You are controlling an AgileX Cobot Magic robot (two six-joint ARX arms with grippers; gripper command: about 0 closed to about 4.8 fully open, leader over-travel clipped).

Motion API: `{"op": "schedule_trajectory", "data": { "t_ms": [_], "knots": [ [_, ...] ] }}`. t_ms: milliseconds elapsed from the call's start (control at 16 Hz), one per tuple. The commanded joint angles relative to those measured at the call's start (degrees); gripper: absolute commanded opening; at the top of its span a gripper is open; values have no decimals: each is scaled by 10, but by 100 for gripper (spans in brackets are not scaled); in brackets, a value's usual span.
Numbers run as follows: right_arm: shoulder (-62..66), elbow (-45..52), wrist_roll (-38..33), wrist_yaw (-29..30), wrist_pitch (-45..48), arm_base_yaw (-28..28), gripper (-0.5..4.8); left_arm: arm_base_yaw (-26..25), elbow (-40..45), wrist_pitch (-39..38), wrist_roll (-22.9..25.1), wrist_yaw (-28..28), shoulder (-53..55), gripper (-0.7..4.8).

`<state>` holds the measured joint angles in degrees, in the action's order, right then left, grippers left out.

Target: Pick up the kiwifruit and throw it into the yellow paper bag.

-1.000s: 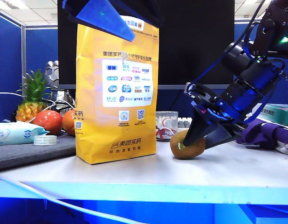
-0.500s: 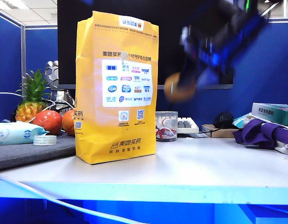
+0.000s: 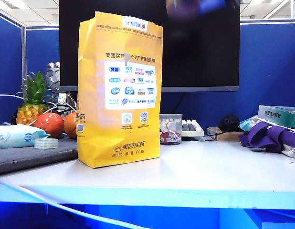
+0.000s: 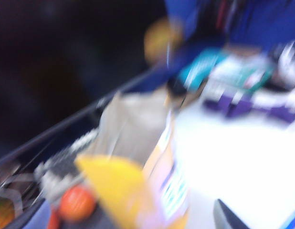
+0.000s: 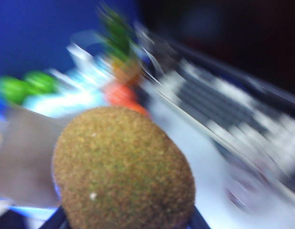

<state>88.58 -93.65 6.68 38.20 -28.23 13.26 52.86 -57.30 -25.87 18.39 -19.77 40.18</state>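
- Kiwifruit [image 5: 122, 169] fills my right wrist view, fuzzy and brown-green, clamped in the right gripper [image 5: 123, 222], whose dark jaws show only as two tips under the fruit; I judge the grip sits low on the fruit so that it can drop free on release
- far left on the desk [image 3: 209, 174] in the exterior view: a pineapple [image 3: 32, 102], two red-orange fruits [image 3: 49, 124], a pack of wipes [image 3: 16, 136] and a roll of tape [image 3: 46, 143], all well apart from the work and none of my concern
- yellow paper bag [image 3: 120, 90] stands upright left of centre on the desk, its mouth at the top; the left wrist view looks down into that open mouth [image 4: 133, 126], blurred, the paper lining visible
- left gripper [image 4: 228, 217] shows only as a dark tip at the edge of its own view, above and beside the bag; I cannot tell whether its jaws are apart or together; nothing seems held there
- up at the top edge of the exterior view, right of the bag's mouth, a blue-purple smear is the right arm [image 3: 200, 7], high above the desk; the fruit is a brownish blur at its left end in that view
- my judgement: the carry is nearly over the bag; next the fruit needs centring over the mouth before the jaws part, or it may strike the rim and tip the bag
- far right: a purple cloth [image 3: 271, 136] and a teal box [image 3: 279, 114], out of the way
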Motion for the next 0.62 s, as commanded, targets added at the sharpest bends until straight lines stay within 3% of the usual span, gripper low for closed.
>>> {"op": "schedule_trajectory", "data": {
  "t_ms": [62, 125, 312, 562, 625],
  "knots": [
    [-16, -9, -12, 82, 7, 27, 190, 0, 3, -33, 4, -10, 9, 479],
    [-14, -9, -12, 117, 7, 49, 190, 0, 3, -33, 3, -10, 14, 479],
    [-3, -9, -9, 103, 35, 99, 191, -1, 3, -26, 3, -10, 21, 479],
    [43, -9, -11, 93, 65, 113, 194, -4, 3, -23, 1, -9, 27, 479],
    [56, -9, -22, 92, 80, 113, 240, -4, 3, -23, 1, -10, 29, 479]
  ]
}}
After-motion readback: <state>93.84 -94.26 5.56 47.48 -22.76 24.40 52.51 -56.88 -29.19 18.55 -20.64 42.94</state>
